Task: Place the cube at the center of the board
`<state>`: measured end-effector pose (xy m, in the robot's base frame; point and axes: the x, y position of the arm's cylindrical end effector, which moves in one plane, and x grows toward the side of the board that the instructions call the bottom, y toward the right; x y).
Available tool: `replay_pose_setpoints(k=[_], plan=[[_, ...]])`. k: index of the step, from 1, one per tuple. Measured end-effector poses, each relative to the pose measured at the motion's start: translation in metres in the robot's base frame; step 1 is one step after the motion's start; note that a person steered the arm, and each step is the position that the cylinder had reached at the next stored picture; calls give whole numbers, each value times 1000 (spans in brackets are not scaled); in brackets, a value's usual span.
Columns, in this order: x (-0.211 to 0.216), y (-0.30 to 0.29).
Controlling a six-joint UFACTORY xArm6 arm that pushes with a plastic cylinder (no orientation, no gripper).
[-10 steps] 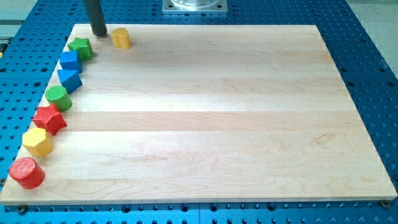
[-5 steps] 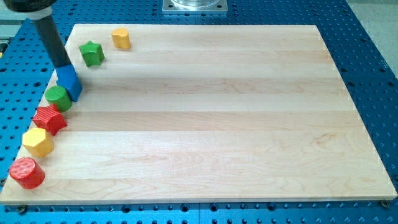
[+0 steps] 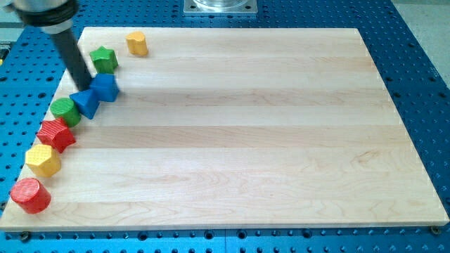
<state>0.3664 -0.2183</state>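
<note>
The blue cube (image 3: 106,87) lies near the wooden board's (image 3: 239,133) left edge, in the view's upper left. A blue triangular block (image 3: 86,102) touches it at its lower left. My tip (image 3: 86,86) rests just left of the cube, above the triangular block, with the dark rod slanting up to the view's top left. The cube is far left of the board's middle.
A green star block (image 3: 104,59) and a yellow block (image 3: 136,43) lie near the top left corner. Down the left edge lie a green cylinder (image 3: 65,109), a red star block (image 3: 55,134), a yellow hexagonal block (image 3: 43,161) and a red cylinder (image 3: 30,195).
My tip moved from the top left corner down the left edge, nudged the green star rightward, then came in behind the blue cube and pushed it right, off the edge line.
</note>
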Motion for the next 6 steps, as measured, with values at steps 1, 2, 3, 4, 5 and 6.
replay_pose_setpoints(k=[1, 2, 3, 4, 5, 6], plan=[[-11, 77], [-7, 63], [9, 74], [26, 169], [34, 167], [28, 138]])
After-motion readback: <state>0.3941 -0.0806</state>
